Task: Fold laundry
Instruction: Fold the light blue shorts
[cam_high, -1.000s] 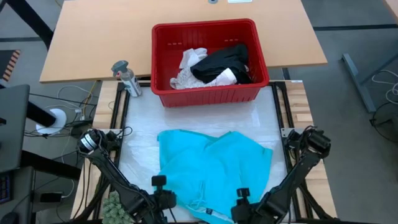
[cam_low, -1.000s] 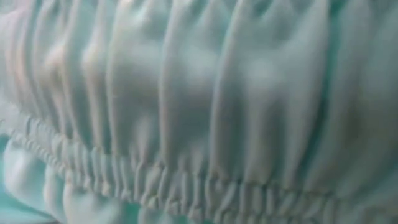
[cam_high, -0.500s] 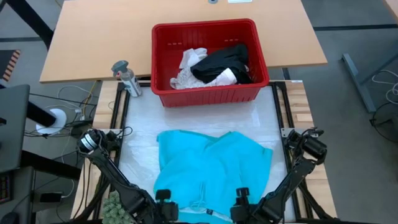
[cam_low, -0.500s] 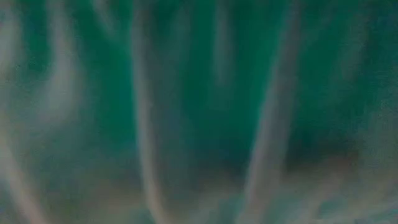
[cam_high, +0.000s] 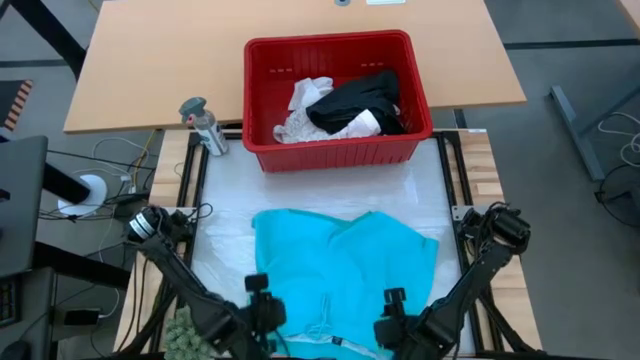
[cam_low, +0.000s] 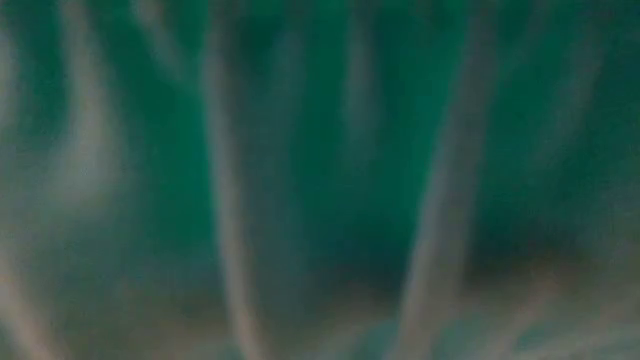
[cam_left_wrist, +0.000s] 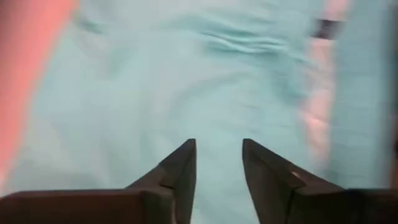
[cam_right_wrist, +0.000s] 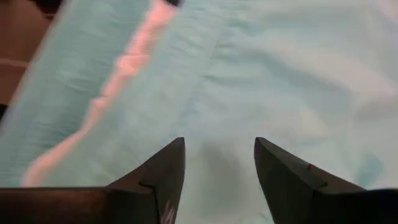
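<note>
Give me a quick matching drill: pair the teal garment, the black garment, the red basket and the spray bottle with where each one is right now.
Things:
1. teal garment
2. black garment
3. red basket
4. spray bottle

Places:
A. inside the basket, beside white cloth
B. spread on the white mat between the two arms
C. just off the basket's left side
D. at the far edge of the mat, holding clothes

Pairs: 1-B, 2-A, 3-D, 4-C

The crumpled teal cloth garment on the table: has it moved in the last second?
No. The teal garment sits where it did below the red plastic basket.
</note>
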